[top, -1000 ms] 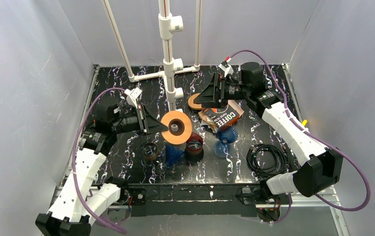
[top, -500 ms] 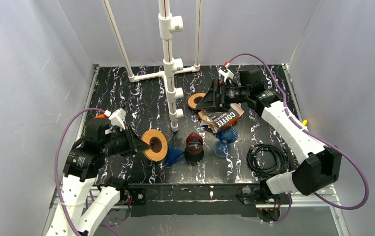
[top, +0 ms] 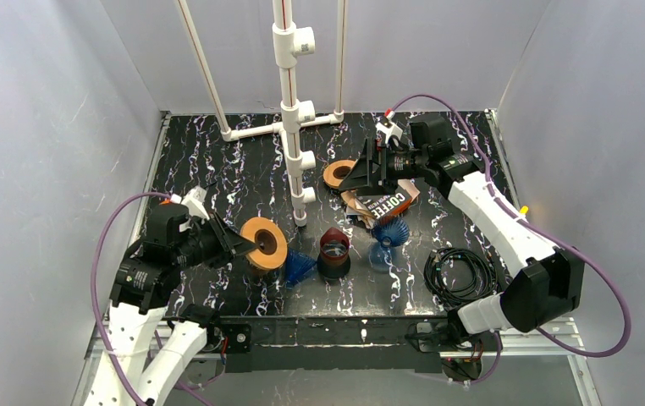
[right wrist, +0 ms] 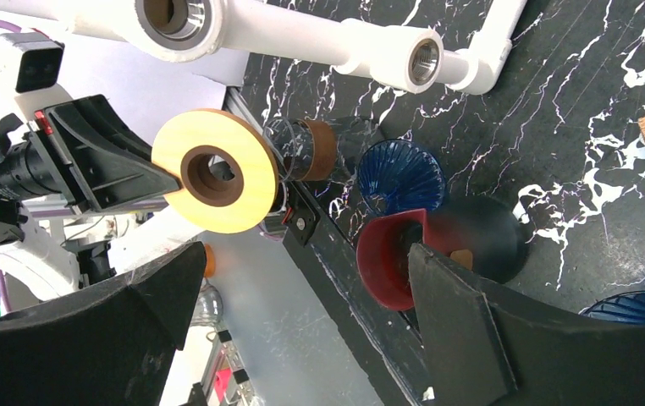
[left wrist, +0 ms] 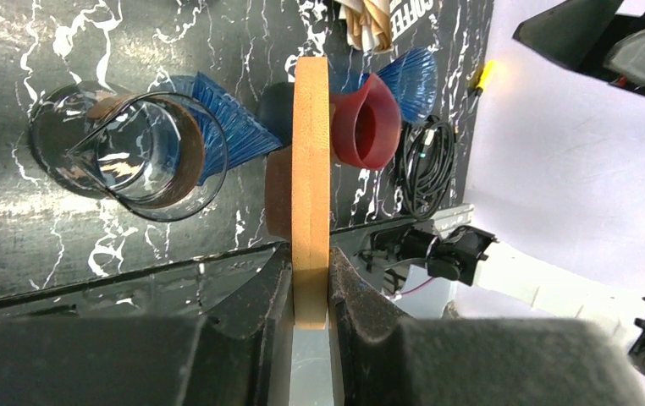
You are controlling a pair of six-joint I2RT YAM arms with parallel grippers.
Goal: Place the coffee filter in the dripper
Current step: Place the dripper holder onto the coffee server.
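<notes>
My left gripper (top: 247, 245) is shut on a roll of tape (top: 266, 244), held on edge above the near-left of the table; it shows edge-on between the fingers in the left wrist view (left wrist: 311, 169). Under it stands a glass dripper (left wrist: 129, 148) with a brown band. A blue ribbed dripper (top: 300, 266) and a red and black dripper (top: 333, 252) sit beside it. The coffee filter pack (top: 384, 203), labelled COFFEE, lies mid-table with brown papers showing. My right gripper (top: 361, 169) is open and empty above the pack's far edge, next to a second roll of tape.
A white pipe stand (top: 289, 85) rises at the back centre. Another blue dripper (top: 389, 230) lies below the filter pack. A coiled black cable (top: 459, 272) lies at the near right. Grey walls close in both sides.
My left arm has pulled back toward the near left and lowered, carrying the roll of tape away from the table's middle. The right gripper has barely moved.
</notes>
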